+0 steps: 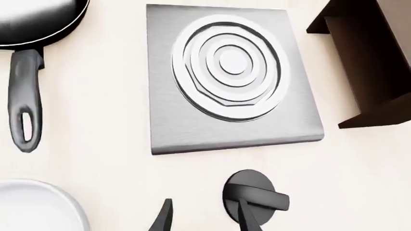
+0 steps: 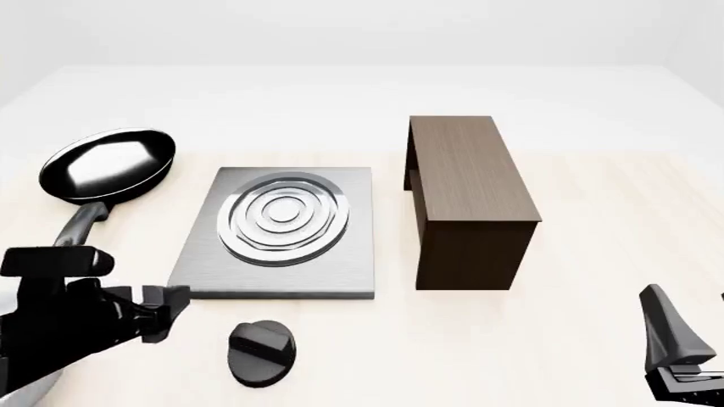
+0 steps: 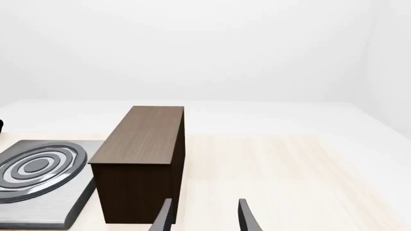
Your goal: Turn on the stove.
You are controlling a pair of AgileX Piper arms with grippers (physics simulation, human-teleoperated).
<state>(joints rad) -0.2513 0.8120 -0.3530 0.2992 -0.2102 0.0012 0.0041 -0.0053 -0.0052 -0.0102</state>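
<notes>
Stove [image 2: 203, 270] slab brushed grey metal, rings shiny silver; knob [image 2: 261, 352] matt black; pan [image 2: 108, 165] glossy black; box [image 2: 466, 178] dark wood grain; table [image 2: 599, 220] pale wood.

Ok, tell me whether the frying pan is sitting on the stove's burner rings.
No, the frying pan rests on the table left of the stove, its burner rings bare.

Left arm [image 2: 63, 318]: glossy black, blocky angular housings, boxy bar on top, faint grey highlights along edges. Left gripper [image 1: 204, 219]: two thin black fingers [image 1: 163, 219], flat, blade-like, tapering to points. Right gripper [image 3: 204, 216]: two slim dark grey fingers [image 3: 247, 217], lighter sheen on inner faces. Right arm [image 2: 679, 352] in front view: dark grey wedge-shaped finger above black base, small pale marks on base. No cables or screws discernible.
</notes>
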